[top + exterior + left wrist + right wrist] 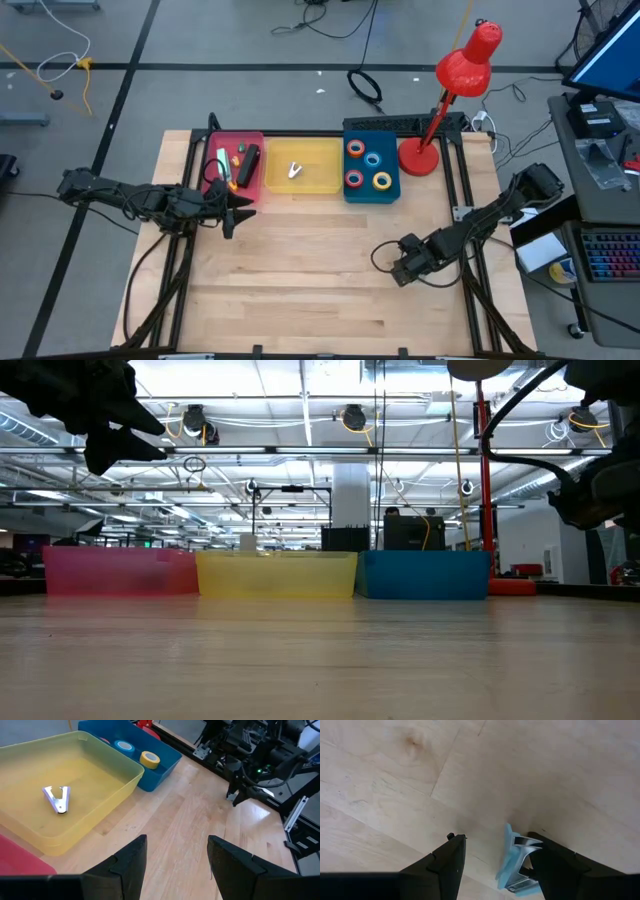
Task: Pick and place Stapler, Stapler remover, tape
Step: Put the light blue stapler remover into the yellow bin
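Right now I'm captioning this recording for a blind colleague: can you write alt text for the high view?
Seen from above, three bins line the far edge of a wooden table: a red bin, a yellow bin and a blue bin with four tape rolls. The left gripper hovers open beside the red bin; the right gripper is over a light-blue staple remover on the wood.

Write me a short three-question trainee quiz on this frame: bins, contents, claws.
1. True or false: the blue bin holds four tape rolls.
2. What lies in the yellow bin? A) a stapler B) a staple remover C) a red lamp
3. Fill in: the left claw, beside the bins, is ____ and holds nothing.
Key: 1 true; 2 B; 3 open.
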Motion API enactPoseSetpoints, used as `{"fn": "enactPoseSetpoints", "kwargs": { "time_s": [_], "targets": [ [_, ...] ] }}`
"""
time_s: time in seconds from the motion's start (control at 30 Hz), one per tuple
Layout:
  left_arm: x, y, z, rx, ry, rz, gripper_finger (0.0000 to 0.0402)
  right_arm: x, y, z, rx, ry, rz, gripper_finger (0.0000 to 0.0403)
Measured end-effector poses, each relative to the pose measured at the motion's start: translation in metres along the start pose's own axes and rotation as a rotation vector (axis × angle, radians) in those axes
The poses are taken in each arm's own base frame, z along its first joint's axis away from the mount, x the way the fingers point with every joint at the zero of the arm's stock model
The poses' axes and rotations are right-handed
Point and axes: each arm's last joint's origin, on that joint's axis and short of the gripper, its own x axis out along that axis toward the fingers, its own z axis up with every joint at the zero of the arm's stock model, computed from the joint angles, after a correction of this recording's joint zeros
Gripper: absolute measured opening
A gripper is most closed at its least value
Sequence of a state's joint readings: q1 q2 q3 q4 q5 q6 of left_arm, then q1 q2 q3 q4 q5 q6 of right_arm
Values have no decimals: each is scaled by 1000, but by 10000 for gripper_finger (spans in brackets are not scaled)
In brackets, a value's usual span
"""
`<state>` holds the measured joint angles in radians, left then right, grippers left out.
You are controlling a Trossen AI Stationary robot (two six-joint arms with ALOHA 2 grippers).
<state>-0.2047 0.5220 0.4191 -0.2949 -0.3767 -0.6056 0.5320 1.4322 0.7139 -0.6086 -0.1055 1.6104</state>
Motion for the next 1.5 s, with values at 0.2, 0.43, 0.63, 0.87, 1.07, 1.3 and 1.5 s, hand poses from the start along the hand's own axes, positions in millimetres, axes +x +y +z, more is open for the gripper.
{"fn": "enactPoseSetpoints", "kwargs": {
  "time_s": [0.2, 0.43, 0.63, 0.87, 1.07, 1.3, 1.5],
  "targets": [
    [0, 0, 0, -1, 0, 0, 207, 0, -1, 0, 0, -2, -5, 206],
    [0, 0, 0, -1, 0, 0, 207, 0, -1, 0, 22, -4, -7, 193],
    [0, 0, 0, 0, 3, 2, 207, 0, -3, 1, 29, -4, -15, 128],
    [0, 2, -3, 11, 25, 16, 207, -6, 3, 5, 32, -14, 72, 41],
    [0, 1, -4, 6, 61, -14, 207, -27, 26, 20, -5, -142, 400, 41],
    [0, 1, -5, 60, 78, -26, 207, -77, 53, 58, -58, -461, 891, 41],
    [-2, 0, -4, 108, 84, -89, 207, -112, 60, 95, -170, -714, 936, 41]
  ]
}}
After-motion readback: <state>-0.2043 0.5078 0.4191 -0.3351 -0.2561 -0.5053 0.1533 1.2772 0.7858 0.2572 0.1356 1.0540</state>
